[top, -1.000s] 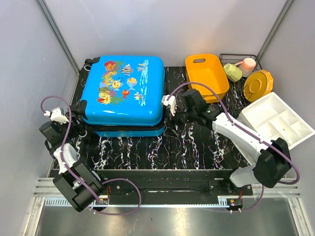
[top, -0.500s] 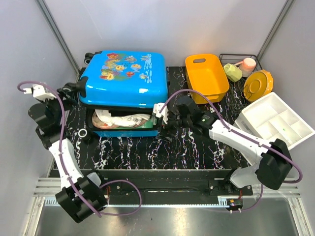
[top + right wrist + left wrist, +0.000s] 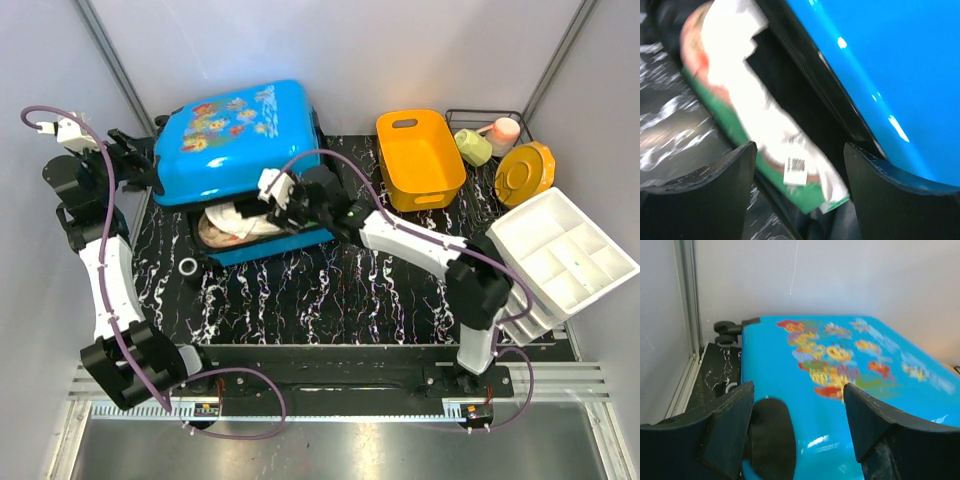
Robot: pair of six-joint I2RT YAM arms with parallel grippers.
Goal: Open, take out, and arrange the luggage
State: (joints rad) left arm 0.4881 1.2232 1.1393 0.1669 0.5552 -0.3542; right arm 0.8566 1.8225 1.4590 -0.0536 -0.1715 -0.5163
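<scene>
The bright blue luggage [image 3: 240, 135] lies at the back left with its fish-print lid tilted up and the front gaping. A white and green packet [image 3: 240, 222] lies in the lower shell. My left gripper [image 3: 135, 165] is at the lid's left edge. In the left wrist view its fingers [image 3: 725, 425] stand wide apart around the lid [image 3: 840, 370] and a black handle piece [image 3: 772, 440]. My right gripper [image 3: 272, 190] is open at the front gap. In the right wrist view the packet [image 3: 765, 125] lies between its fingers, and the lid [image 3: 880, 60] is above.
An orange basket [image 3: 420, 155] stands right of the luggage. To the right of it a wire rack [image 3: 485, 115] holds a green cup [image 3: 473, 147] and a pink item [image 3: 505, 130]. An orange disc [image 3: 525, 172] and a white divided tray [image 3: 560, 250] are far right. A small ring [image 3: 187, 266] is the end of a wheel on the luggage's lower shell.
The lid went from shut to raised, showing the packet inside. My left gripper rose and moved back with the lid's edge. My right gripper swung left to the front gap.
</scene>
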